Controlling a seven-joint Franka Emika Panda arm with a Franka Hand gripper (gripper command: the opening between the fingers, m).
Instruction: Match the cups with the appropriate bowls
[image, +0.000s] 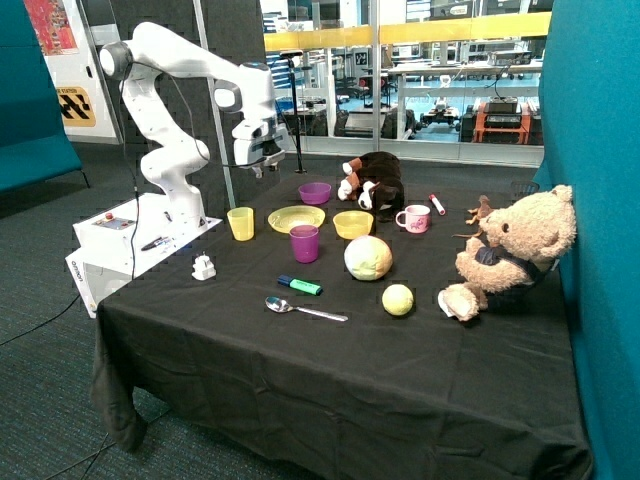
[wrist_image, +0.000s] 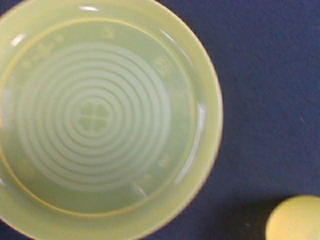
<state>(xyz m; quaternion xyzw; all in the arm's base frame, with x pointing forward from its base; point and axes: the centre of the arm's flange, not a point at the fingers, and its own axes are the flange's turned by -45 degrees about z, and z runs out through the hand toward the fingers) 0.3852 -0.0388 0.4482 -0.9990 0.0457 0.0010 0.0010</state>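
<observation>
In the outside view, the gripper (image: 262, 165) hangs in the air above the back part of the table (image: 300, 360), over the area between the yellow cup (image: 241, 223) and the yellow plate (image: 297, 218). It touches nothing, and there is free air below it. I cannot tell if it is open or closed.

The yellow cup stands upright near the table edge on the robot's side, just beside the plate. The purple cup (image: 304, 243) stands upright in front of the plate, apart from both bowls. The purple bowl (image: 315, 192) sits behind the plate, near the far edge. The yellow bowl (image: 352, 224) sits on the other side of the plate, close to a plush dog (image: 373, 183) and a pale round ball (image: 368, 258). No cup is in a bowl. The front strip of the black cloth has open room, with a spoon (image: 303, 309), a green marker (image: 300, 285) and a small yellow ball (image: 398, 299).

In the wrist view, the yellow plate (wrist_image: 200, 125) fills most of the picture, seen from above, with ring marks inside. Beside its rim is bare dark cloth (wrist_image: 270, 90), and a yellow round edge (wrist_image: 295, 220) shows in one corner, apart from the plate. The gripper does not appear here.
</observation>
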